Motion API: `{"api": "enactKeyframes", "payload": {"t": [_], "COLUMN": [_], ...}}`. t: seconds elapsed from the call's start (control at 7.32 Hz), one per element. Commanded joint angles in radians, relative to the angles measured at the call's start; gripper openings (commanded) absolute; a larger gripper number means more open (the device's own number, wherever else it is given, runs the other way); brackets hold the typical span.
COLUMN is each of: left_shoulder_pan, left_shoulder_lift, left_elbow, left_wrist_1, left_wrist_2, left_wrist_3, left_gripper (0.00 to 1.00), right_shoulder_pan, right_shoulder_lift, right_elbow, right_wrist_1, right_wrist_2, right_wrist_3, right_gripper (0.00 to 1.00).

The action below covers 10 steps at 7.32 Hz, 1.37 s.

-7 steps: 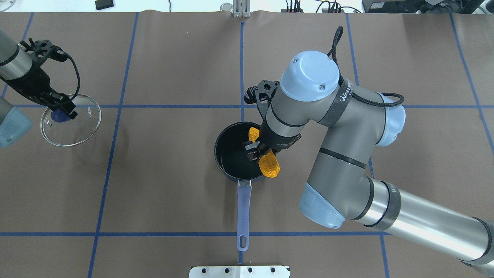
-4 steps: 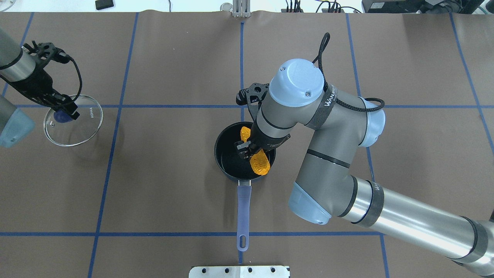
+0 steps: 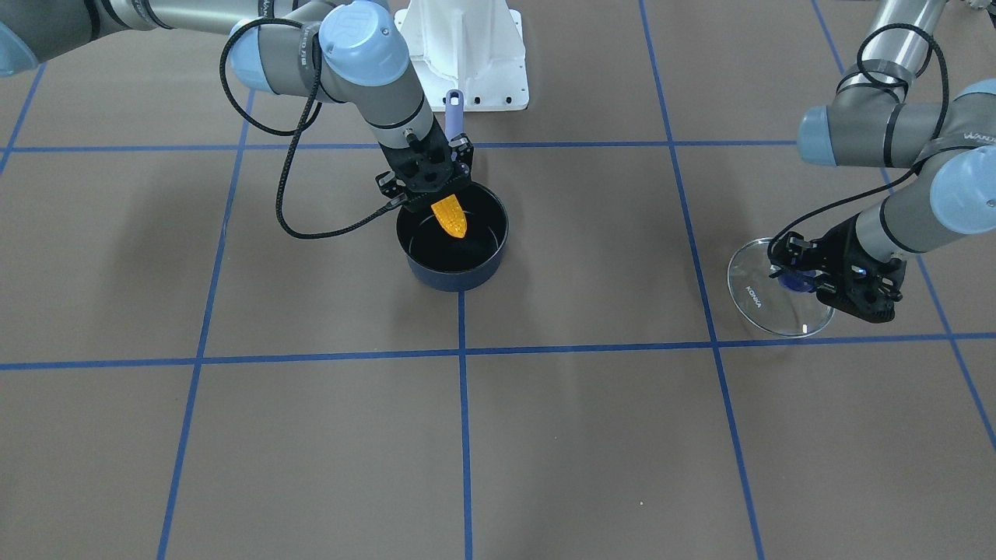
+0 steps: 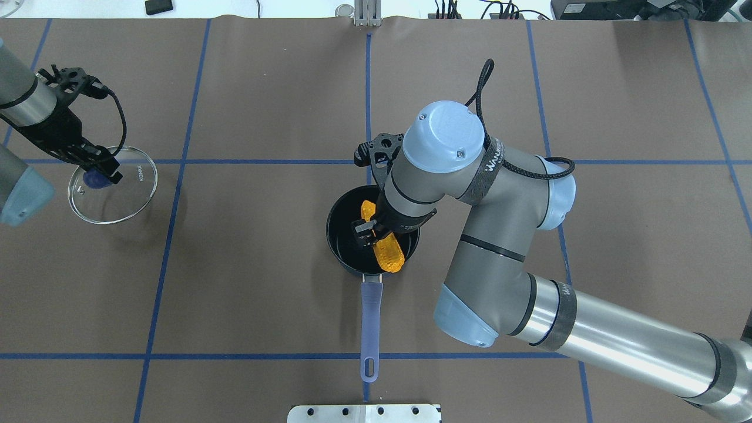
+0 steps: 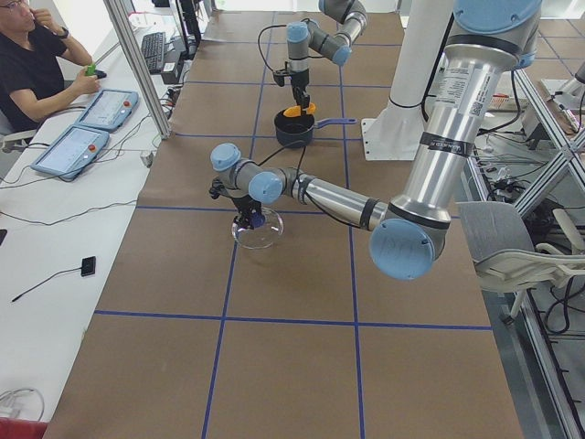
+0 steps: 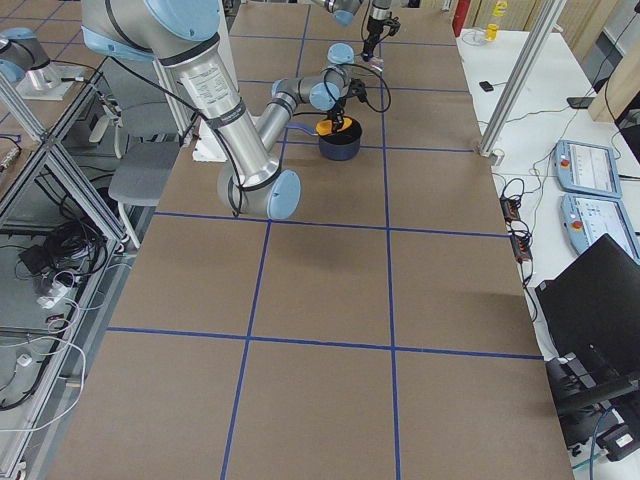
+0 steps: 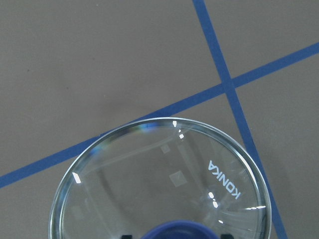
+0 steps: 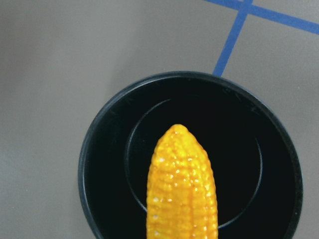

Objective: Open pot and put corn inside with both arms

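Closest to the robot's base, the pot's long handle (image 4: 371,317) lies along a blue tape line (image 4: 367,94) on the brown table (image 4: 264,294), its free end pointing back at the robot. The pot (image 4: 339,235) sits just past it, lid off, its black inside showing.

The corn (image 4: 388,252) hangs over the pot's mouth in the right gripper (image 4: 367,230), whose fingers are opening around the cob's middle, so that an end sticks out either side of them. From above, the cob runs slantwise. Its thick end is toward the robot and over the rim beside the handle's root, and its tapered end is away from the robot and a little to the robot's left. The right wrist camera looks straight along it: the pointed tip (image 8: 175,130) sits over the middle of the pot's floor. In the view along the table from the robot's left, the cob looks about level, just above the rim. I cannot tell whether it touches the pot anywhere.

Well apart, far over on the robot's left, the left gripper (image 4: 103,171) is closed on the blue knob (image 4: 94,179) of the glass lid (image 4: 117,191). The lid is tilted and low over the table. I cannot tell whether its edge rests there.
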Motion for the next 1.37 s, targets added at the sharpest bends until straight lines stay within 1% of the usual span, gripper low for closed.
{"api": "enactKeyframes", "payload": {"t": [0.0, 0.14, 0.41, 0.55, 0.68, 0.82, 0.96, 1.23], "left_shoulder_pan": [0.001, 0.002, 0.043, 0.045, 0.045, 0.047, 0.045, 0.047], "left_shoulder_lift": [0.000, -0.005, -0.029, -0.029, -0.029, -0.029, -0.029, -0.029], "left_elbow": [0.001, 0.004, 0.004, 0.015, 0.040, 0.085, 0.094, 0.093], "left_wrist_1": [-0.002, -0.002, -0.019, -0.023, -0.054, -0.121, -0.141, -0.143], "left_wrist_2": [0.000, 0.000, 0.000, 0.000, 0.000, 0.000, 0.000, -0.002], "left_wrist_3": [-0.002, -0.002, -0.087, -0.081, -0.077, -0.086, -0.090, -0.091], "left_gripper": [0.53, 0.53, 0.53, 0.53, 0.53, 0.53, 0.53, 0.54], "right_shoulder_pan": [-0.002, -0.002, -0.002, -0.002, -0.002, -0.002, -0.002, -0.002], "right_shoulder_lift": [0.001, 0.003, 0.001, -0.003, -0.005, -0.007, -0.007, -0.010], "right_elbow": [0.001, 0.003, 0.004, 0.006, 0.006, 0.006, 0.007, 0.007], "right_wrist_1": [0.001, 0.001, 0.000, 0.000, 0.000, 0.000, 0.000, 0.001], "right_wrist_2": [-0.001, -0.001, -0.001, -0.001, -0.001, -0.001, -0.001, -0.001], "right_wrist_3": [0.007, 0.007, 0.007, 0.007, 0.007, 0.007, 0.007, 0.007], "right_gripper": [1.00, 1.00, 1.00, 1.00, 1.00, 1.00, 1.00, 1.00]}}
